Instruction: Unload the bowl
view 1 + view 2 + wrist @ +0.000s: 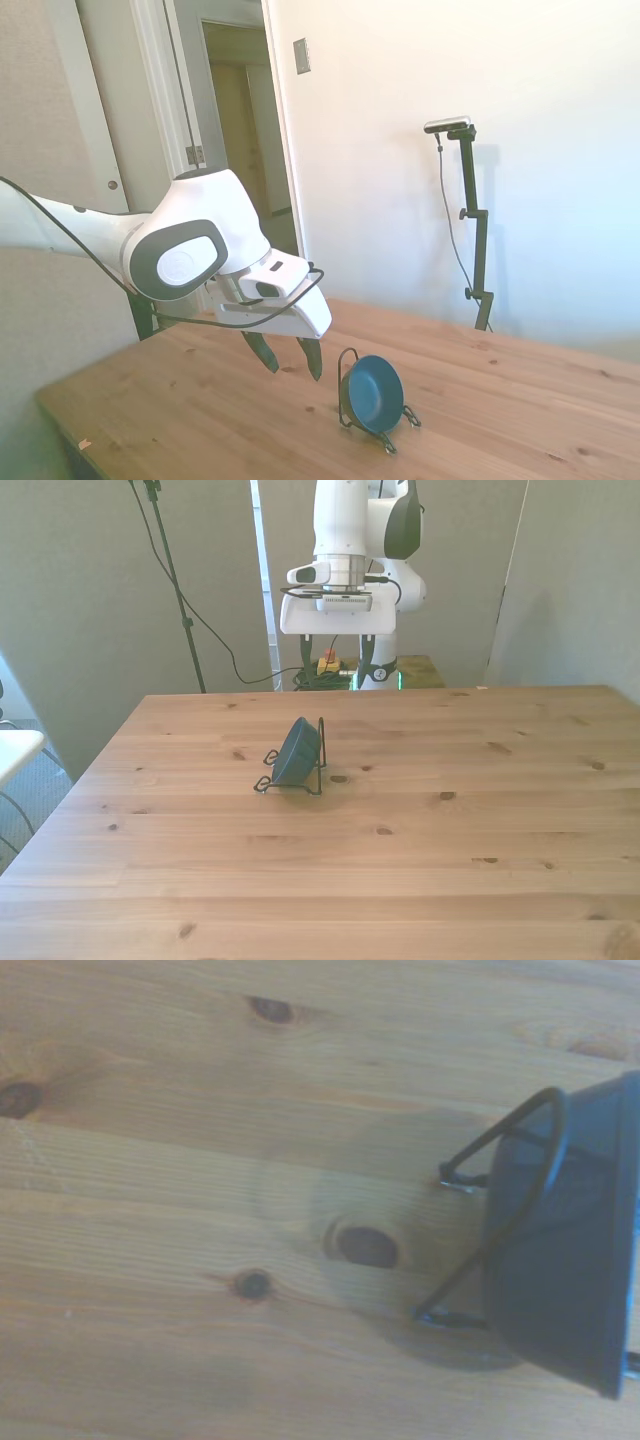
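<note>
Bowl (pixel 377 392) interior shows from side; front view shows its back (pixel 296 751).

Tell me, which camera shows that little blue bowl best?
The side view: the blue bowl faces it, its round hollow in full sight, propped on edge in the wire stand. The front view shows only its back; the wrist view cuts it off, blurred.
</note>
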Controlling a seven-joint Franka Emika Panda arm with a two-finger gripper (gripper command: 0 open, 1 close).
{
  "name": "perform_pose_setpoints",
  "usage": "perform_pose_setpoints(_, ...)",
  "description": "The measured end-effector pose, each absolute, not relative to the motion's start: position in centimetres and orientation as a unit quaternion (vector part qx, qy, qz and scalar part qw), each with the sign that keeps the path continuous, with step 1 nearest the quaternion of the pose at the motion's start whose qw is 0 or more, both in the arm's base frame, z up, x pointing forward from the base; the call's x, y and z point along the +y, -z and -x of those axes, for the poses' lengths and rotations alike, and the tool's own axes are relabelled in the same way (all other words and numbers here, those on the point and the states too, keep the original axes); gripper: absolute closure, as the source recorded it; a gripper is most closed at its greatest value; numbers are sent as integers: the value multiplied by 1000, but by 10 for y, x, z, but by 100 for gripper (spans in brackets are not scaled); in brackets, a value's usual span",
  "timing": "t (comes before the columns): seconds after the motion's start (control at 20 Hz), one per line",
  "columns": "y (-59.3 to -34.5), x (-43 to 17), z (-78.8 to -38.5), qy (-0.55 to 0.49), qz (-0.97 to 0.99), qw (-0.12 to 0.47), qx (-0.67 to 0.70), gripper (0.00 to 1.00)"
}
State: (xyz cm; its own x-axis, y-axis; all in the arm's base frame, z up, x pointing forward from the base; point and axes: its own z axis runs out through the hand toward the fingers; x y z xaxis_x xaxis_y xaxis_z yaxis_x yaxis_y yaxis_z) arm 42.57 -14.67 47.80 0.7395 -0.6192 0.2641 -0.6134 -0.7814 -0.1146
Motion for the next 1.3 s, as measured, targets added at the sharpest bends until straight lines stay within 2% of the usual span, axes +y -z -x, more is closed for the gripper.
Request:
perform_pose_setpoints(0.3, -491, -181, -403, 162, 934, 15, 319, 0)
perform_pose_setpoints(0.45, -494, -200, -399, 163, 936, 37, 310, 0)
perform_pose_setpoints(0.8, -486, -214, -435, 121, 955, 75, 259, 0)
perform_pose_setpoints(1.3, -468, -252, -458, 88, 968, 99, 214, 0)
